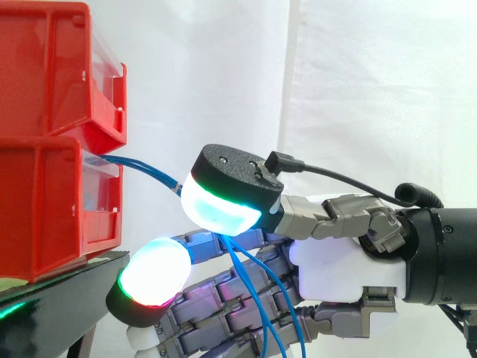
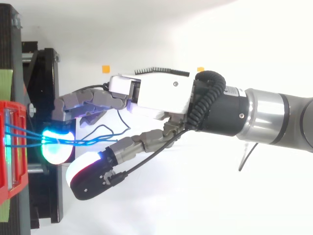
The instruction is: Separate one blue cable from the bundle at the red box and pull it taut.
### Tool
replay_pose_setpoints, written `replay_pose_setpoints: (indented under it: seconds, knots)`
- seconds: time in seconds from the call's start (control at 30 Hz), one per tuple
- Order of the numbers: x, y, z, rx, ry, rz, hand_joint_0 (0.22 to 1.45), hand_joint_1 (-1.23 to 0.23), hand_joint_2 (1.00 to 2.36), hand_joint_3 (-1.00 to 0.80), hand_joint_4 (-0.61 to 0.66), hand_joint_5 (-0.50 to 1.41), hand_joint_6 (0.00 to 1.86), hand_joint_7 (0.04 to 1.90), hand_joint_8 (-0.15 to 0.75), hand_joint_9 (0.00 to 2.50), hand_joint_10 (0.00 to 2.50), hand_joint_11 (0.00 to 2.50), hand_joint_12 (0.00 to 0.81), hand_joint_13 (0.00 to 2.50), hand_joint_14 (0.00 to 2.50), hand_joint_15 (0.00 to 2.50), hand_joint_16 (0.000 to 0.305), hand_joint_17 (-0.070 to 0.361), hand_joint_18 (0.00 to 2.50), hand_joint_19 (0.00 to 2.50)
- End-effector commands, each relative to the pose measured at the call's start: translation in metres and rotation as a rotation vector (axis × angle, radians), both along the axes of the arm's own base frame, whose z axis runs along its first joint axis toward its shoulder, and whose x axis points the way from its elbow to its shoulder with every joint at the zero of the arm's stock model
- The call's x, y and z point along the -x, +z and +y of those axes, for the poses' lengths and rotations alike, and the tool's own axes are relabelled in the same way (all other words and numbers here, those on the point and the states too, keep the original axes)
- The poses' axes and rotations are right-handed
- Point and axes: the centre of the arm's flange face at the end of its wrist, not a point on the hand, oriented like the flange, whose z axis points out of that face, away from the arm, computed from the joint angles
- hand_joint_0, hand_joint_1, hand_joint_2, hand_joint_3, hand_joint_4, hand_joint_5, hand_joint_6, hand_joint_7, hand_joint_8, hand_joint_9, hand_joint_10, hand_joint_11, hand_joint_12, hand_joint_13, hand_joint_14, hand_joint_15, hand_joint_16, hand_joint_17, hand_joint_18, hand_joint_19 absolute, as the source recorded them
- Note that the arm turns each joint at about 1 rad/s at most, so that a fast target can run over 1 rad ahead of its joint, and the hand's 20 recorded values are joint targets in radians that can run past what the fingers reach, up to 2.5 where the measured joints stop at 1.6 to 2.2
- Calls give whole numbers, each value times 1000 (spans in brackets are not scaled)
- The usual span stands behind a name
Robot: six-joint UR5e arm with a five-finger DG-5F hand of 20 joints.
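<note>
1. Reaching in from the right: hand (image 1: 343, 253), level with the lower red bin (image 1: 45, 216) on the black stand (image 1: 67, 298).
2. Not yet pinching the blue cables (image 1: 149, 170), by the look of it, with the cyan-green pad (image 1: 220, 209) standing apart from the finger beneath.
3. Sticking out lower, close to the stand's edge: white-red pad (image 1: 153, 272), on a mostly straight finger.
4. Coming out of the lower bin's front, sagging gently between the open pads, then dangling loose over the fingers.
5. From above: fanned out at the bin, bunched together at the pad (image 2: 55, 144), strands spread apart again beyond it.
</note>
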Motion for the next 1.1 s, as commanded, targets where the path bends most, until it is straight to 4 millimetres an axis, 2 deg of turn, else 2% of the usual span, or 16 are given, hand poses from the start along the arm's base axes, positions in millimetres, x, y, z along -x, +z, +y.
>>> replay_pose_setpoints:
  seconds: [0.0, 0.13, 0.33, 0.6, 1.07]
  knots:
    - [0, 0, -2, -1, 6, 4, 471, -683, 1000, -500, 218, -151, 502, 1222, 344, 493, 16, 485, 438, 397, 11, 303, 62, 140, 505, 530]
    - [-2, 4, -3, -6, 19, -4, 500, -709, 1000, -500, 204, -147, 501, 1273, 329, 512, 14, 490, 430, 424, 13, 309, 60, 134, 519, 535]
    - [-4, 8, -5, -7, 25, -12, 528, -663, 1000, -500, 197, -145, 500, 1337, 333, 562, 16, 546, 423, 459, 12, 329, 58, 130, 539, 539]
    - [-3, 8, -15, -6, 34, -9, 529, -639, 1000, -500, 236, -164, 545, 1264, 336, 582, 18, 566, 424, 476, 12, 333, 58, 130, 557, 534]
    - [-6, 16, -18, -1, 37, -10, 538, -606, 1000, -500, 241, -180, 618, 1166, 339, 630, 16, 631, 427, 506, 13, 357, 58, 130, 569, 544]
